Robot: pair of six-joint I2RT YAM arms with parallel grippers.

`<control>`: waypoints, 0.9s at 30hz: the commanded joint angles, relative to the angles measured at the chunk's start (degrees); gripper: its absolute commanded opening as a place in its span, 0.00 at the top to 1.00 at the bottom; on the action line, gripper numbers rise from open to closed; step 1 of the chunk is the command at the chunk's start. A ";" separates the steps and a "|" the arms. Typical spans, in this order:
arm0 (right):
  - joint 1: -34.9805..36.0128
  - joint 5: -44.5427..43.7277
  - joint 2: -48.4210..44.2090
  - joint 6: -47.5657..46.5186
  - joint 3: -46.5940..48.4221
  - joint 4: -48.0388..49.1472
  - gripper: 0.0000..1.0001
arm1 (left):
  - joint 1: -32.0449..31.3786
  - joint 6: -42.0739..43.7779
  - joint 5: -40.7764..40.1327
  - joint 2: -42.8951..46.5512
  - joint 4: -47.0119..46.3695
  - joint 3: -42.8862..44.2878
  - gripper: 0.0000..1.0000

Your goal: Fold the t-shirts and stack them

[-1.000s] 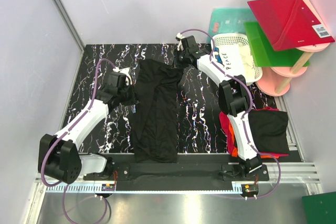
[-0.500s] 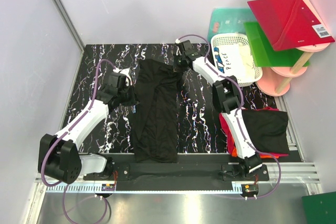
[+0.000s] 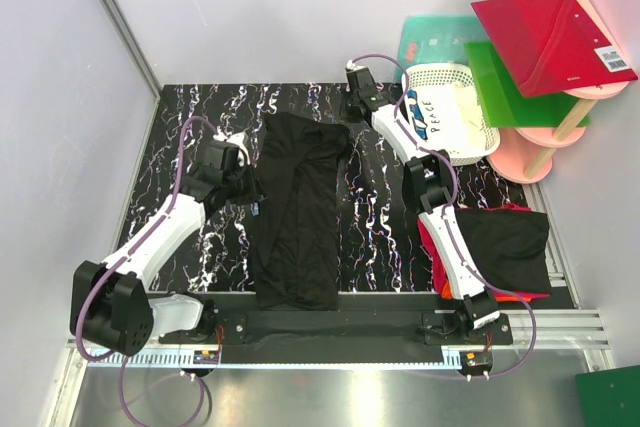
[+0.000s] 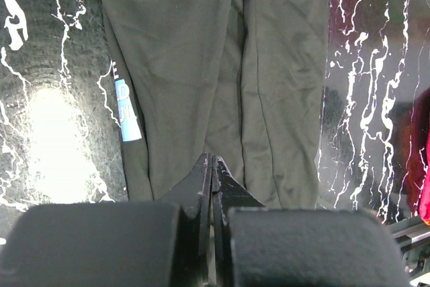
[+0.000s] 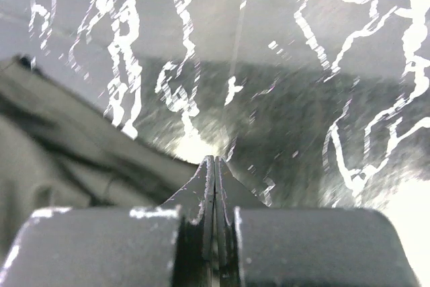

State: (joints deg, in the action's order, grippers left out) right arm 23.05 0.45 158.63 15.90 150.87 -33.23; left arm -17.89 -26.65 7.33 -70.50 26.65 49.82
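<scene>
The left arm (image 3: 160, 232) leans from its base at the near left corner up and to the right. Its wrist is bent down at the left border of a long black t-shirt (image 3: 295, 217). The left jaws are pressed together and hold nothing. In the wrist view their tips hang over the cloth of this t-shirt, close to its left border, and they do not touch it. A small light blue label (image 4: 127, 115) shows at that border, a little to the side of the tips.

The right arm (image 3: 455, 257) rises from the near right corner and bends at the elbow. From there it stretches far to the back and ends by the far right corner of the same t-shirt. The right jaws are also pressed together and empty. They point at the bare black surface (image 3: 380, 207) with white veins, and the edge of the black cloth lies to one side of them, apart.

The long t-shirt lies in the middle of the surface as a narrow strip. It runs from the far part to the near edge and is rumpled at the far end. A stack of t-shirts (image 3: 510, 242), black on top of red and orange, lies at the near right, partly under the right arm.

A white lattice basket (image 3: 470, 142) stands just beside the right wrist. A red board (image 3: 550, 32) and a green board (image 3: 510, 87) are to the right of it.
</scene>
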 commanded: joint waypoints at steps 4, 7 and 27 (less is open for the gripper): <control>-0.99 0.86 -3.13 -1.75 -1.00 5.45 1.00 | 0.31 -0.33 1.10 3.26 -2.39 -1.04 1.00; -0.81 1.31 -11.12 -2.63 -11.35 11.42 1.00 | 0.22 -0.59 1.81 3.70 -2.83 -1.74 1.00; 6.56 7.99 -33.83 -2.63 -45.40 19.97 1.00 | -0.74 -2.61 4.18 3.62 -6.18 -7.63 1.00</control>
State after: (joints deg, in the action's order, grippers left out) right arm 27.27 4.97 121.97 13.30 106.21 -11.38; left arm -18.20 -28.56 10.15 -66.17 23.97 42.98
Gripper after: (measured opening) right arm 0.009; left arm 0.005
